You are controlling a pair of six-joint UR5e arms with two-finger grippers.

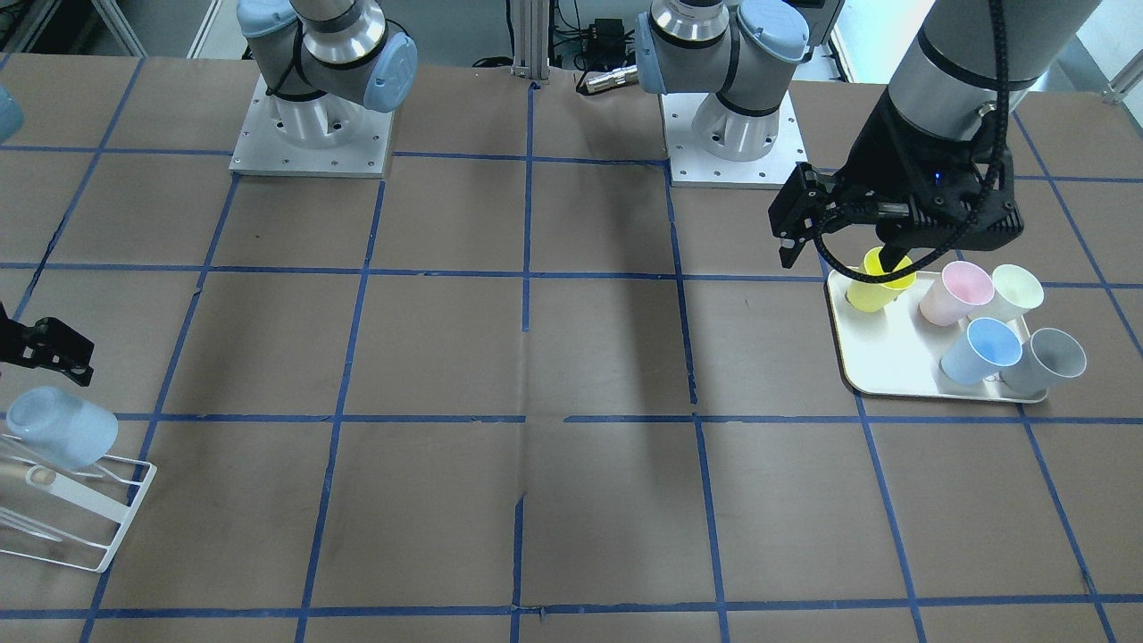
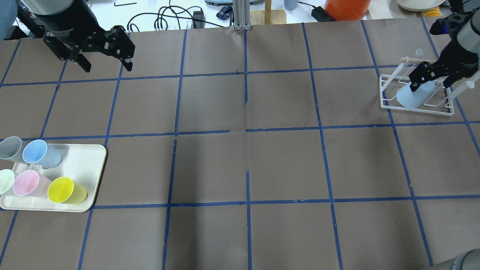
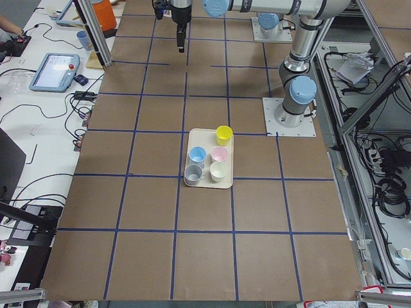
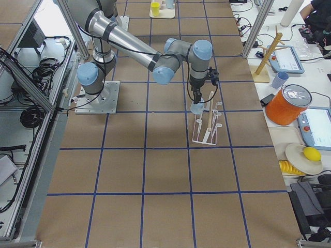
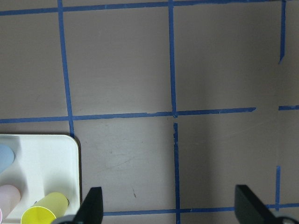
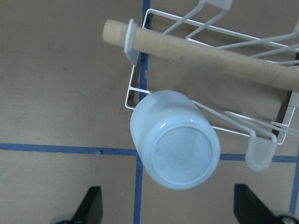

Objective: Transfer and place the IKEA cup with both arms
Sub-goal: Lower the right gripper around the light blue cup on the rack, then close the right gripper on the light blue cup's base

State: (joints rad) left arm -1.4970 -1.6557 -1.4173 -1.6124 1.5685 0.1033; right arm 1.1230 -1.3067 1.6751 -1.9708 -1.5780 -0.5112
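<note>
The IKEA cup (image 2: 414,95), pale blue, hangs upside down on a prong of the white wire rack (image 2: 390,80) at the far right; it also shows in the right wrist view (image 6: 175,140) and the front view (image 1: 61,427). My right gripper (image 2: 435,78) is open just above the cup, a finger on each side, not touching it. My left gripper (image 2: 105,56) is open and empty, high over the table's far left, beyond the tray. A lookalike pale blue cup (image 2: 41,153) stands on the tray.
A cream tray (image 2: 88,159) at the near left holds the yellow (image 2: 66,190), pink (image 2: 28,183), grey (image 2: 10,147) and pale green (image 2: 4,181) cups. The rack has a wooden dowel (image 6: 201,53). Beyond the table's far edge lie cables and an orange container (image 2: 347,9).
</note>
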